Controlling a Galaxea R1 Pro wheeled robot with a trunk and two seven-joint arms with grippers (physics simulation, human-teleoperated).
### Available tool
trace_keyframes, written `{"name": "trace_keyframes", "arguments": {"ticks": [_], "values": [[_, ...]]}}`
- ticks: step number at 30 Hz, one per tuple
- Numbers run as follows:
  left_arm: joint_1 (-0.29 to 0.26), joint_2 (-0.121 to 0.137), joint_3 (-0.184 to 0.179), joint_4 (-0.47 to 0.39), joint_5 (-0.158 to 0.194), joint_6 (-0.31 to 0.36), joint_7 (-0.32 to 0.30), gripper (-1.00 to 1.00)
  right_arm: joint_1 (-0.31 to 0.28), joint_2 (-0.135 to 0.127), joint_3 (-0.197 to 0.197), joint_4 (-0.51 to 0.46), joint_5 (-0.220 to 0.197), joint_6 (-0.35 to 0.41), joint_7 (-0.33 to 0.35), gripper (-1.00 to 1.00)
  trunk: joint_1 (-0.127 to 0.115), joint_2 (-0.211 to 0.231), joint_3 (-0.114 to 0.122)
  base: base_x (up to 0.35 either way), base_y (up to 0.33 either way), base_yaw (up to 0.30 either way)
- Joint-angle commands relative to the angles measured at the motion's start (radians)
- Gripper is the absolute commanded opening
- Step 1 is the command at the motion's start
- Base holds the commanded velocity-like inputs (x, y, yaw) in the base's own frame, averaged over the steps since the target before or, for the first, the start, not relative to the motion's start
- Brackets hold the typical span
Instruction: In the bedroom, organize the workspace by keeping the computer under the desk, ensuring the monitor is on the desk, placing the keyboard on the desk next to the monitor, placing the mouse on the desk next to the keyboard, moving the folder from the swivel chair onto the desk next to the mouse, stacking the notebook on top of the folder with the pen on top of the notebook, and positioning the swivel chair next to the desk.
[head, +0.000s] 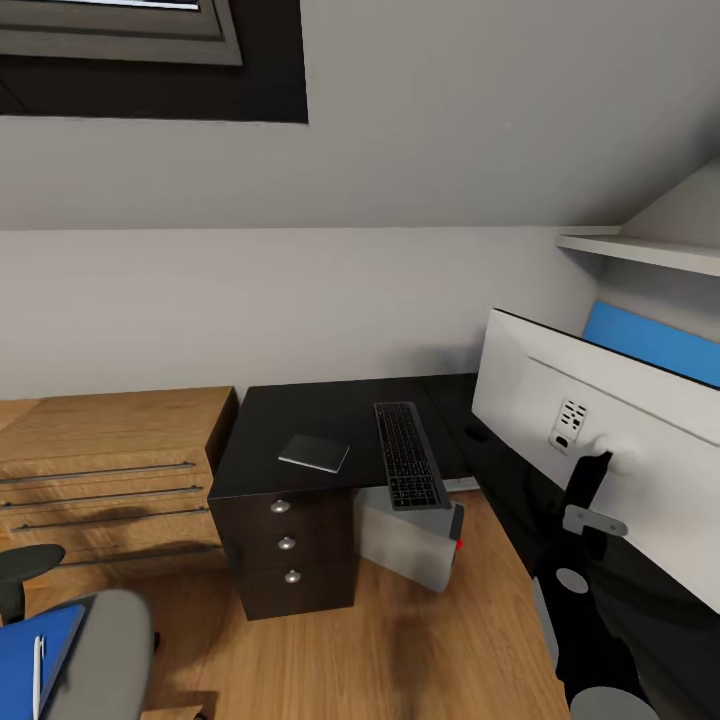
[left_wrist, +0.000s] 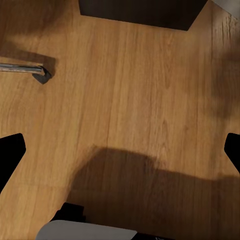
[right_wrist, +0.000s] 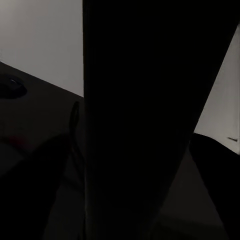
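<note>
- The black L-shaped table (head: 270, 425) stands in the corner against the white wall, its three silver-knobbed drawers facing the room.
- A dark grey notebook (head: 314, 452) lies flat on its top, near the front edge.
- A dark keyboard (head: 407, 455) lies beside the notebook, its near end overhanging the front edge.
- My right gripper holds the monitor (head: 600, 440) over the right wing, its pale back showing.
- The wooden floor (head: 400, 640) carries a light grey computer (head: 405, 545) just beside the drawers.
</note>
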Motion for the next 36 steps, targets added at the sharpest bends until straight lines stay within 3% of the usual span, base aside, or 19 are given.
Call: {"name": "trace_keyframes", "arguments": {"ticks": [1, 14, 29, 36], "values": [[-0.001, 0.0, -0.008, 0.001, 0.005, -0.004, 0.007, 1.0, -0.001, 0.001, -0.001, 0.0, 0.012, -0.002, -0.001, -1.0, 0.0, -0.001, -0.001, 0.0, 0.0, 0.0], [0.0, 0.0, -0.009, 0.001, 0.005, -0.004, 0.007, 1.0, -0.001, 0.001, 0.0, 0.002, 0.016, -0.002, 0.0, -1.0, 0.0, -0.001, -0.001, -0.109, 0.0, 0.0], [-0.001, 0.0, -0.01, 0.001, 0.005, -0.003, 0.007, 1.0, -0.001, 0.001, 0.0, 0.004, 0.017, -0.002, 0.0, -1.0, 0.0, -0.001, -0.001, -0.221, -0.003, 0.0], [-0.001, 0.0, -0.01, 0.001, 0.005, -0.004, 0.007, 1.0, -0.001, 0.001, -0.001, 0.004, 0.016, -0.002, 0.0, -1.0, 0.0, -0.001, -0.001, -0.058, -0.194, 0.0]]}}
